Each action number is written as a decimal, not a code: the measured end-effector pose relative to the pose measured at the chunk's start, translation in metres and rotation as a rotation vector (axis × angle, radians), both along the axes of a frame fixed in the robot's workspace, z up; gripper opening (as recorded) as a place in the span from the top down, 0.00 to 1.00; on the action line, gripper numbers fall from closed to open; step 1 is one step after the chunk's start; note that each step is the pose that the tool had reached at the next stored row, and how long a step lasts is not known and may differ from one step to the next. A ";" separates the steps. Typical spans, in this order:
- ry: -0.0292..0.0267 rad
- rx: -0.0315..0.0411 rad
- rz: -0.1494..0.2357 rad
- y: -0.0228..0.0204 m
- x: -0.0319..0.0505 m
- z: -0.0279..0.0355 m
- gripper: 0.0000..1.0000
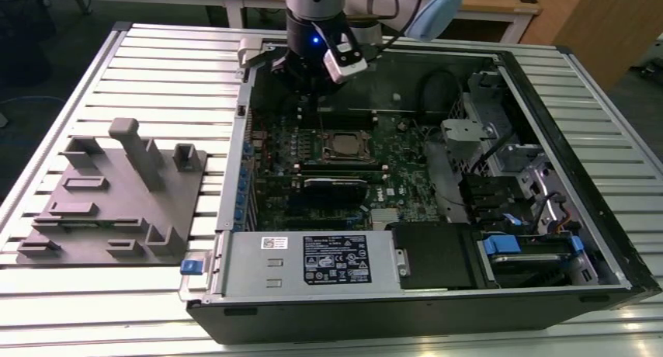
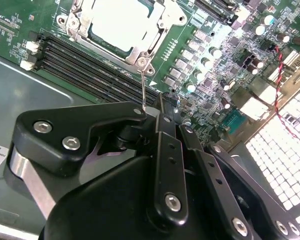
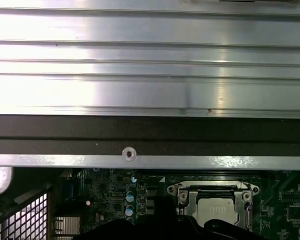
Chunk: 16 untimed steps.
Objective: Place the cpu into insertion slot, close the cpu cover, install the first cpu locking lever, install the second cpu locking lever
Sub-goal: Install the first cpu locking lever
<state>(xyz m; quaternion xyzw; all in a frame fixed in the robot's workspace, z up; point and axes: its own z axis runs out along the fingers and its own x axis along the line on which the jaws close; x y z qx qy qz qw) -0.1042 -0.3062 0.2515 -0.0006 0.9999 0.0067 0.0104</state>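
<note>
Cpu locking lever (image 2: pixel 142 90) touches the closed gripper (image 2: pixel 151 114).

In the exterior view, open room is seen above the cpu cover (image 1: pixel 345 146); three o'clock is barred by a metal bracket (image 1: pixel 466 132).

Silver-grey cpu (image 2: pixel 121 24); green motherboard (image 2: pixel 11 15); black claw (image 2: pixel 151 111); silver locking lever (image 2: pixel 142 87); ribbed silver table (image 1: pixel 155 62).

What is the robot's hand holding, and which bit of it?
The gripper is holding nothing; it is closed and only touches the thin wire cpu locking lever at its free end, the end away from the cpu cover.
</note>
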 end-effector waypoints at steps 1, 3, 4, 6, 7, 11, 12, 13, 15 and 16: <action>0.0000 0.0000 0.000 0.0000 0.0004 0.0000 0.89; 0.0000 0.0000 0.000 0.0000 0.0011 0.0000 0.89; 0.0000 0.0000 0.000 0.0000 0.0015 0.0000 0.89; 0.0000 0.0000 0.000 0.0000 0.0022 0.0000 0.89; 0.0000 0.0000 0.000 0.0000 0.0025 0.0000 0.89; 0.0000 0.0000 0.000 0.0000 0.0040 0.0000 0.89; 0.0000 0.0000 0.000 0.0000 0.0045 0.0000 0.89; 0.0000 0.0000 0.000 0.0000 0.0050 0.0000 0.89; 0.0000 0.0000 0.000 0.0000 0.0061 0.0000 0.89; 0.0000 0.0000 0.000 0.0000 0.0067 0.0000 0.89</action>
